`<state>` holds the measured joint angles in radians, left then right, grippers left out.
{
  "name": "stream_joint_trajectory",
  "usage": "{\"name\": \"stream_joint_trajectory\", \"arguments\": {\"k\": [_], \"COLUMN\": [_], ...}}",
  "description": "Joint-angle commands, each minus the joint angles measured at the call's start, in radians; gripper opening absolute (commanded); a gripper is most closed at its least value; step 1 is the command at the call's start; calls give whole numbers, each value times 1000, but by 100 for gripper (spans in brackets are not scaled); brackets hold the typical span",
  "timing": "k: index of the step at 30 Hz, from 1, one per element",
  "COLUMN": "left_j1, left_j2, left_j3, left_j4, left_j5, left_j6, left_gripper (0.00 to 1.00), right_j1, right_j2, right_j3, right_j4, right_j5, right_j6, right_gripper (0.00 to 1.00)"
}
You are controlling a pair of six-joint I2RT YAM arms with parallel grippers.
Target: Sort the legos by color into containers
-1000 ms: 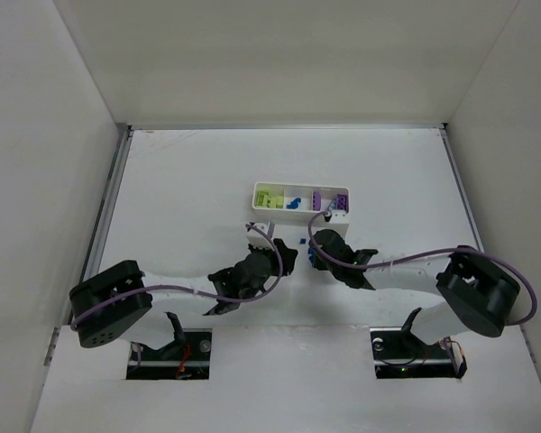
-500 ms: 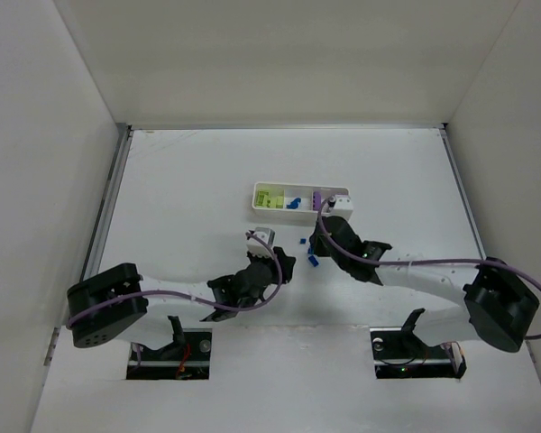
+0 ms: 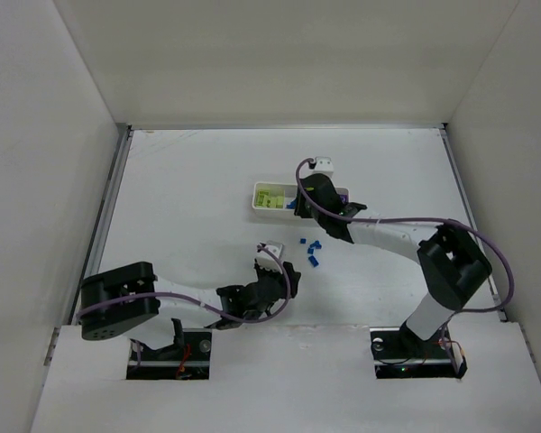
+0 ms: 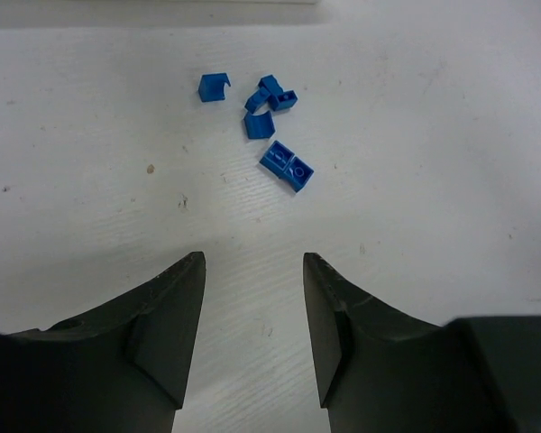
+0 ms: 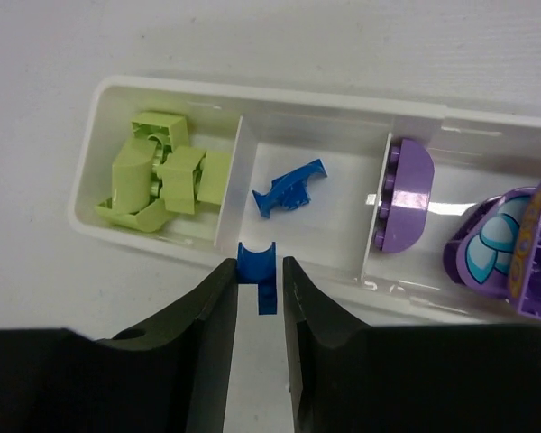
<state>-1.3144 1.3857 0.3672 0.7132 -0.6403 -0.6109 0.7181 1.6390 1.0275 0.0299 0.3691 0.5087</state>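
Observation:
My right gripper (image 5: 258, 271) is shut on a small blue lego (image 5: 257, 271) and holds it at the near wall of the white tray (image 5: 298, 108), by the middle compartment. That compartment holds a few blue legos (image 5: 289, 189). The left compartment holds several lime-green legos (image 5: 158, 183); purple legos (image 5: 404, 196) lie to the right. In the top view the right gripper (image 3: 305, 200) covers the tray's middle (image 3: 260, 191). My left gripper (image 4: 250, 271) is open and empty, low over the table, with several loose blue legos (image 4: 286, 166) ahead of it, seen too in the top view (image 3: 313, 252).
White walls enclose the table on the left, back and right. The left arm (image 3: 252, 293) lies low near the front edge. The right arm's base (image 3: 385, 344) stands at the right.
My right gripper has moved from the loose blue legos up to the tray with a blue lego in it. My left gripper has drawn back toward the front edge.

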Motion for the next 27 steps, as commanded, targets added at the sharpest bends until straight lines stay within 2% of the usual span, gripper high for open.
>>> {"name": "stream_joint_trajectory", "arguments": {"k": [1, 3, 7, 14, 19, 27], "left_j1": [-13, -22, -38, -82, -101, -56], "left_j2": [19, 32, 79, 191, 265, 389], "left_j3": [42, 61, 105, 214, 308, 426], "left_j4": [23, 19, 17, -15, -124, -241], "left_j5": [-35, -35, -36, -65, -136, -183], "left_j6": [0, 0, 0, -9, -46, -124], "left_gripper": [46, 47, 48, 50, 51, 51], "right_j1": [-18, -24, -27, -47, -85, -153], "right_j2": [44, 53, 35, -105, -232, -370], "right_j3": [69, 85, 95, -24, -147, -293], "right_j4": [36, 38, 38, 71, 94, 123], "right_j5": [-21, -24, -32, -24, -38, -87], "right_j6": [-38, -39, -44, -47, -29, 36], "right_gripper": [36, 44, 49, 50, 50, 50]}}
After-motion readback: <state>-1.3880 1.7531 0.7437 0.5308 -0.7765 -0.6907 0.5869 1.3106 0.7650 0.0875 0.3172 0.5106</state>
